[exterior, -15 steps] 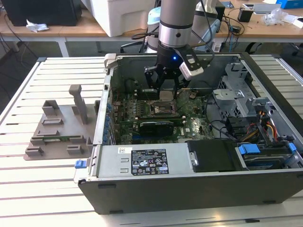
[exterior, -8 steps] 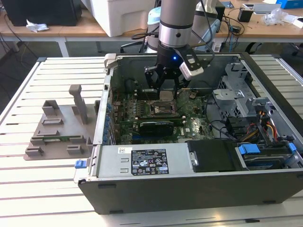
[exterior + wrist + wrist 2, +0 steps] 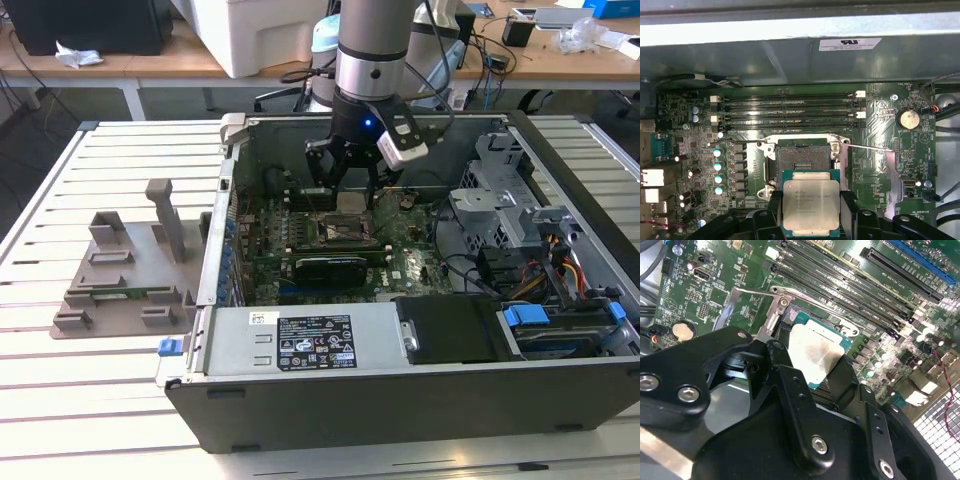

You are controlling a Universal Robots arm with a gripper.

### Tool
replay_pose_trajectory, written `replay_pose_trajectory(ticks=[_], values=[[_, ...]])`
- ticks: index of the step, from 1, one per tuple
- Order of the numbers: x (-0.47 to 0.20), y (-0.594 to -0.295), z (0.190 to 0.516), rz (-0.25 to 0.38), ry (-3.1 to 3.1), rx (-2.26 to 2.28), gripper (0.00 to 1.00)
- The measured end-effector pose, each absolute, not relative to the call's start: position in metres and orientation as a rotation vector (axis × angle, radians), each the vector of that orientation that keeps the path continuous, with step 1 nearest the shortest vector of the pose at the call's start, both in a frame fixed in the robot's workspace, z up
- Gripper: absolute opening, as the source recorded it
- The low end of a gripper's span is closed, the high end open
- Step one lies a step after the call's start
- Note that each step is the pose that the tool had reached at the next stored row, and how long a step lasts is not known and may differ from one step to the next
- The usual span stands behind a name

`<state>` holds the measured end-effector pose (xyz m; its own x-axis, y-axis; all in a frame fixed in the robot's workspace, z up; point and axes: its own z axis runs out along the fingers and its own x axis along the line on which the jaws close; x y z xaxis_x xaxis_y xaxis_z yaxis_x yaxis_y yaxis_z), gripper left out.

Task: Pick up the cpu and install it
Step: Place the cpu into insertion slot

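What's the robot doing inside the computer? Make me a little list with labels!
place: open computer case on a slatted table
gripper: shut on the cpu
cpu: flat, silvery top up, held close to the socket, not seated in it
socket: open and empty
memory slots: empty
outside the case: gray tray at the exterior view's left

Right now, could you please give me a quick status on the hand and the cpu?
Hand shut on the cpu. It hangs near the open socket, not seated. Nothing between them.
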<state>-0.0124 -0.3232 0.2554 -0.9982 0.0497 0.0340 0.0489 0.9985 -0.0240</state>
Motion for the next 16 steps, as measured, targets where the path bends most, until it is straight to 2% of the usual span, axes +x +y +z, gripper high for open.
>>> replay_pose_trajectory(ticks=[16], values=[[-0.0124,-0.3232,0.2553,0.046,-3.073,-0.438,0.55]])
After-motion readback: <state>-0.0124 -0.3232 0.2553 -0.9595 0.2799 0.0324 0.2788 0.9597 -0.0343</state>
